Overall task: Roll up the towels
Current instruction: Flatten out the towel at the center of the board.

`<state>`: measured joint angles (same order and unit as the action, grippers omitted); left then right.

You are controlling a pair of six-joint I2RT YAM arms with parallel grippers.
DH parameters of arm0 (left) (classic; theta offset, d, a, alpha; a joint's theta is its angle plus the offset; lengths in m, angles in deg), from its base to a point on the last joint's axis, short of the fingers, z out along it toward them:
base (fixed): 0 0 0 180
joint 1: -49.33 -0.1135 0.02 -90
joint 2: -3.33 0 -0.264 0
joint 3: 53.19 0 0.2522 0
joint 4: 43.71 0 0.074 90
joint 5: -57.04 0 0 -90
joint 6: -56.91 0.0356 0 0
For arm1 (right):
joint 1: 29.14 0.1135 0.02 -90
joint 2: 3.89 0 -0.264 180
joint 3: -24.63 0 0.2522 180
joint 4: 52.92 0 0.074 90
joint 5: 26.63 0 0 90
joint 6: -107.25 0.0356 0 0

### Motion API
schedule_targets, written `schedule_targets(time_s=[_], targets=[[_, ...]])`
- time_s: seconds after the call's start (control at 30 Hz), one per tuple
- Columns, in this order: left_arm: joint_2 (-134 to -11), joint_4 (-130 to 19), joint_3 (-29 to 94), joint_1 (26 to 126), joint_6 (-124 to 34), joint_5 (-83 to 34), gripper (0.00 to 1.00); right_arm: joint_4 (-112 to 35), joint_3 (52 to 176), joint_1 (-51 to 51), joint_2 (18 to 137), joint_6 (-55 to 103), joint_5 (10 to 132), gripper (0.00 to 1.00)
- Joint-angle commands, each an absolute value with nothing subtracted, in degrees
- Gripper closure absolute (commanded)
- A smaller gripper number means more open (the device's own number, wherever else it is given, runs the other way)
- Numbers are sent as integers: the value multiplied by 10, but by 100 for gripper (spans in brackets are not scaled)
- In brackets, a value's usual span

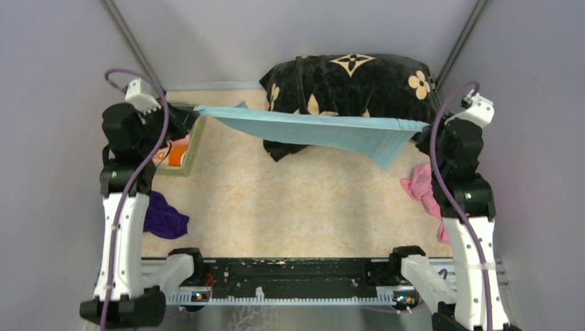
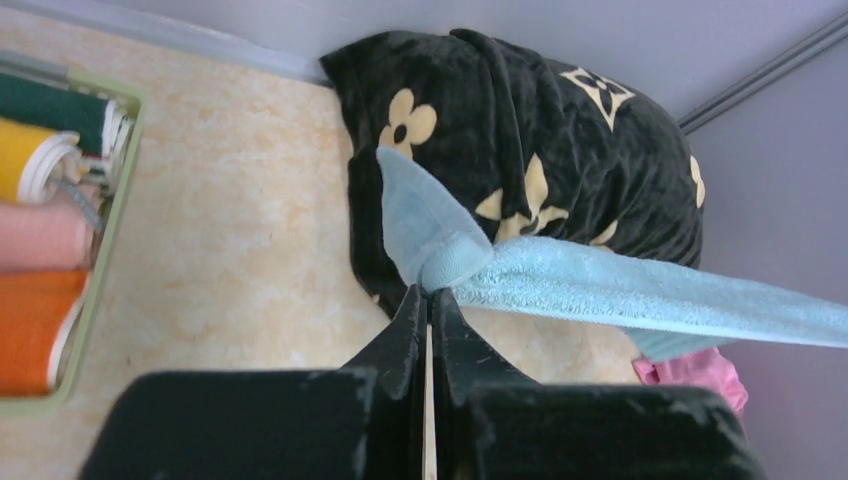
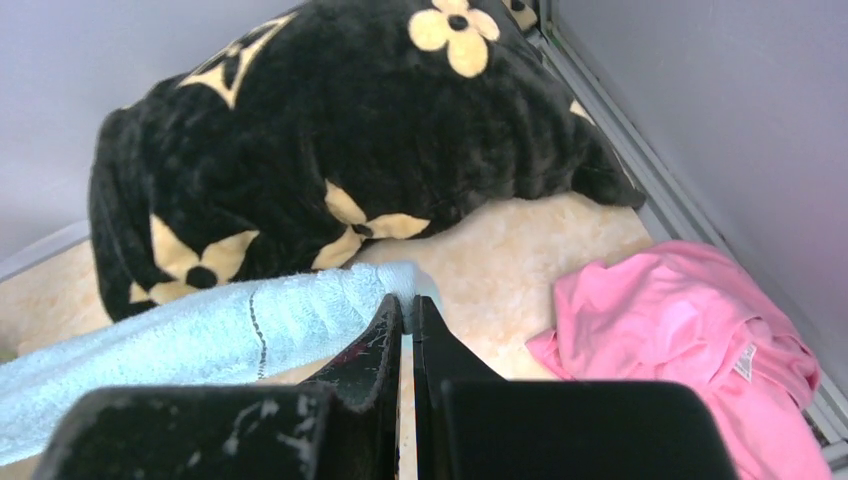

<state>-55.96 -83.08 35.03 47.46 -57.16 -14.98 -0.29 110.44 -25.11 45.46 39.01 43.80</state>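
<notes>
A light blue towel point(image 1: 317, 129) hangs stretched left to right, held up by both ends, one corner drooping at right. A pink towel point(image 1: 422, 189) lies crumpled at right, a dark purple towel point(image 1: 164, 217) crumpled near left. At far left an orange roll point(image 2: 35, 330), pink roll point(image 2: 40, 235), yellow roll point(image 2: 28, 155) and green roll point(image 2: 50, 100) lie side by side.

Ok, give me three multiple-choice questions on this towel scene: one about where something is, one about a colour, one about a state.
1. On which side of the table does the pink towel lie?
A left
B right
C far middle

2. What colour is the held towel?
A dark purple
B light blue
C yellow

3. How is the held towel?
A rolled tight
B flat on the table
C stretched in the air

Answers:
1 B: the top view shows it crumpled at the right edge.
2 B: both wrist views show light blue terry.
3 C: it spans from the left gripper to the right gripper, both shut on its ends.
</notes>
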Motion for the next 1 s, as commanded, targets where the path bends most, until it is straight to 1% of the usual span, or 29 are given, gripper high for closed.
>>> schedule_targets(time_s=[0.0,0.17,0.27,0.37,0.47,0.5,0.53,0.6,0.7,0.73,0.83,0.87,0.97], targets=[[-449,-883,304,466,-588,-220,99,41,1097,-259,375,356,463,100],[-337,-962,267,466,-619,-293,98,102,1092,-258,315,354,525,100],[-306,-1006,256,470,-642,-324,97,120,1081,-255,300,362,543,100],[-310,-1003,219,473,-664,-296,96,113,1059,-254,307,369,556,100],[-325,-954,158,473,-697,-254,93,90,1023,-253,344,379,566,100],[-334,-930,137,473,-702,-242,89,78,1009,-254,360,384,567,100],[-343,-906,114,473,-708,-234,81,61,984,-254,378,390,567,100],[-371,-853,70,473,-721,-224,72,13,947,-254,416,404,562,100],[-439,-777,45,473,-717,-206,51,-63,901,-255,486,425,528,100],[-467,-761,47,473,-709,-199,46,-85,894,-255,509,429,519,100],[-551,-747,70,473,-683,-143,36,-129,891,-258,592,440,492,100],[-577,-749,76,473,-672,-124,34,-140,893,-259,605,441,489,100],[-631,-761,71,476,-653,-91,34,-167,895,-264,650,445,475,100]])
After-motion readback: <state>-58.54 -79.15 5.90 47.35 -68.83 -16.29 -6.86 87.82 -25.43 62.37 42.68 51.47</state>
